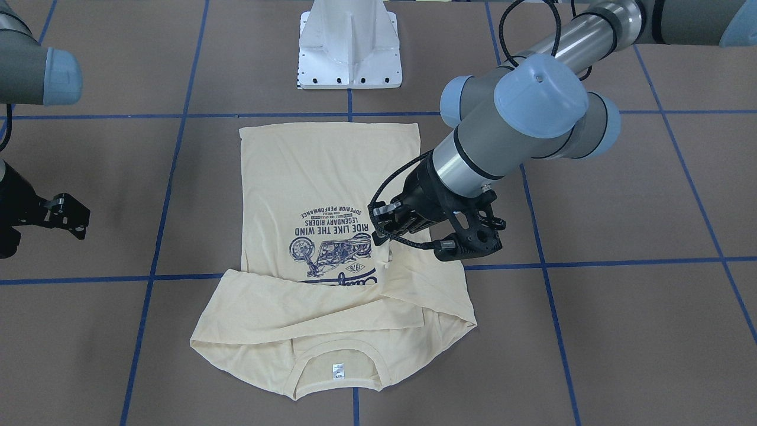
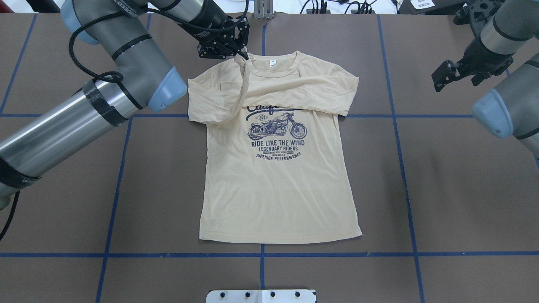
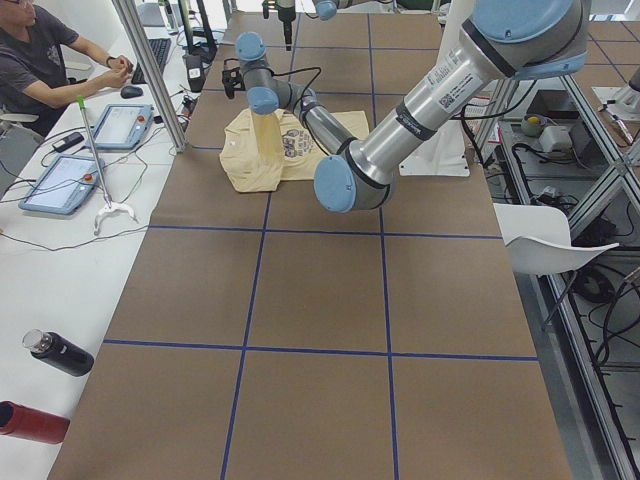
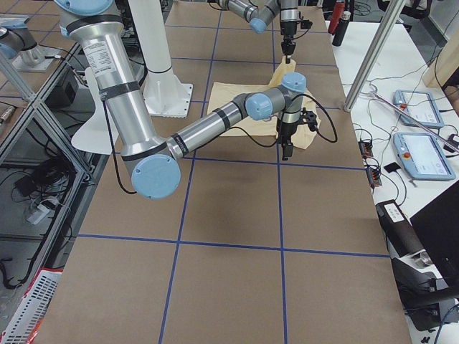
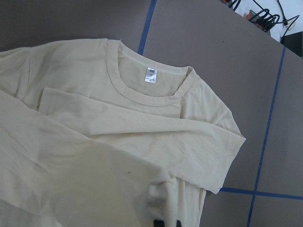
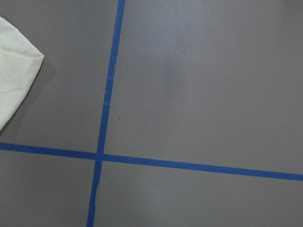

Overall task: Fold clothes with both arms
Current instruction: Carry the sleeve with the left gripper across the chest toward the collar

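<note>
The clothes are one cream-yellow T-shirt (image 2: 278, 189) lying flat, print up, collar and white neck tag (image 2: 273, 63) at the far side. One sleeve lies folded across the chest above the motorcycle print. My left gripper (image 2: 243, 54) hovers beside the collar, shut on the other sleeve's cuff, so the sleeve rises in a strip from the shoulder; the left wrist view shows fabric bunched at the fingertips (image 5: 166, 222). In the front view the same gripper (image 1: 383, 239) hangs over the print's edge. My right gripper (image 2: 476, 69) hangs off the shirt's side over bare table, its fingers open.
The white pedestal base (image 1: 349, 47) stands behind the shirt's hem. Blue tape lines (image 6: 106, 94) grid the brown table. A corner of the shirt (image 6: 12, 80) shows in the right wrist view. A person (image 3: 40, 50) sits at a side desk with tablets and bottles.
</note>
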`<control>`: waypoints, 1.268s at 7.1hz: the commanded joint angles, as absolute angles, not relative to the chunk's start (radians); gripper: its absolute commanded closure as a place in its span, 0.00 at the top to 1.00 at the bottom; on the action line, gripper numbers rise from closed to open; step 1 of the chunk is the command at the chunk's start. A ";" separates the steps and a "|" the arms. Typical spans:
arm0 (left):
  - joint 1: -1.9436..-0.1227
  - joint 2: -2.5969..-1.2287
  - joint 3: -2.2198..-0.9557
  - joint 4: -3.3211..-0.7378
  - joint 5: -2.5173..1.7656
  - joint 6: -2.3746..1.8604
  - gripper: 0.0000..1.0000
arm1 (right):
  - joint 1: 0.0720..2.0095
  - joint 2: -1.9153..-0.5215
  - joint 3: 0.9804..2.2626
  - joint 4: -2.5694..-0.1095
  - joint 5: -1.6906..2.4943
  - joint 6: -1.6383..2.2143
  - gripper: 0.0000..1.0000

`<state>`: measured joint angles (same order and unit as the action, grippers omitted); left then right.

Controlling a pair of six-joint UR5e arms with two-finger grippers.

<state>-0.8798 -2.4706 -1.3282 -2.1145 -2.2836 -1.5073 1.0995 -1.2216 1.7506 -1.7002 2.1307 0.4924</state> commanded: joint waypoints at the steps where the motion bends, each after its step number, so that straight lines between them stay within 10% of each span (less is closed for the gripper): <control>1: -0.813 -2.500 -1.228 -2.224 -2.219 -1.511 0.00 | 1.098 -1.221 1.746 -1.700 2.131 0.492 1.00; 6: -0.609 -2.554 -1.023 -2.459 -1.971 -1.503 0.00 | 1.095 -1.210 1.726 -1.695 2.134 0.494 1.00; 7: -0.607 -2.560 -1.023 -2.479 -1.971 -1.502 0.83 | 1.095 -1.210 1.721 -1.694 2.134 0.494 1.00; 9: -0.571 -2.615 -1.026 -2.529 -1.929 -1.502 1.00 | 1.094 -1.194 1.709 -1.695 2.134 0.494 1.00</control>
<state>-0.5917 -2.5829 -1.0270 -2.5089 -1.9572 -1.5021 1.0943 -1.2046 1.7173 -1.6940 2.1337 0.4939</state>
